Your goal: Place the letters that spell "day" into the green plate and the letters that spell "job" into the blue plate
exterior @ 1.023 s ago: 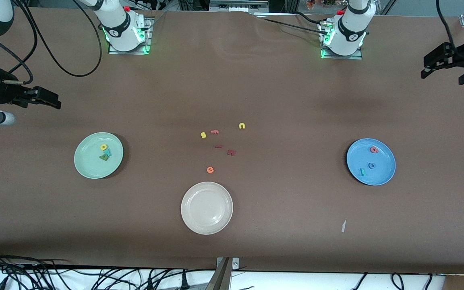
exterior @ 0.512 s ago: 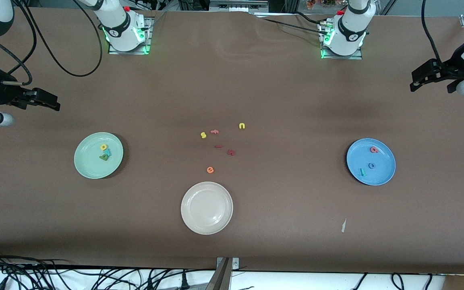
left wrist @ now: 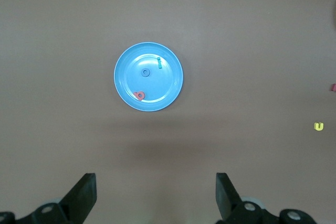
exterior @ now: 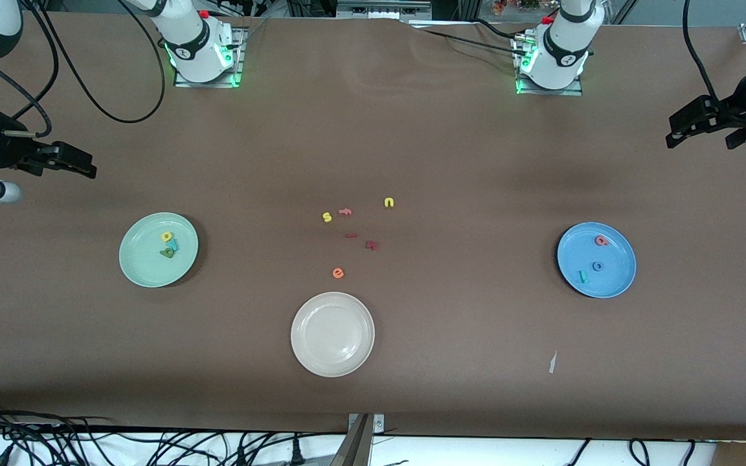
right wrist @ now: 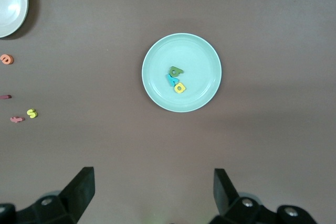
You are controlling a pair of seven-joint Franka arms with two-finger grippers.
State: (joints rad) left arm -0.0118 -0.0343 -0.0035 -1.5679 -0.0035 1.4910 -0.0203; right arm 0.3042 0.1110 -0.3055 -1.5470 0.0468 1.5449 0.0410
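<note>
Front view: the green plate (exterior: 158,250), toward the right arm's end of the surface (exterior: 463,149), holds the yellow "a" (exterior: 166,237), teal "y" (exterior: 175,245) and dark green letter (exterior: 167,253). The blue plate (exterior: 596,260), toward the left arm's end, holds the salmon-pink letter (exterior: 601,241), blue "o" (exterior: 598,266) and teal "j" (exterior: 583,277).

Left wrist view: the left gripper (left wrist: 156,195) hangs with its fingers apart, high over bare surface near the blue plate.

Right wrist view: the right gripper (right wrist: 152,192) hangs with its fingers apart, high over bare surface near the green plate.
</note>
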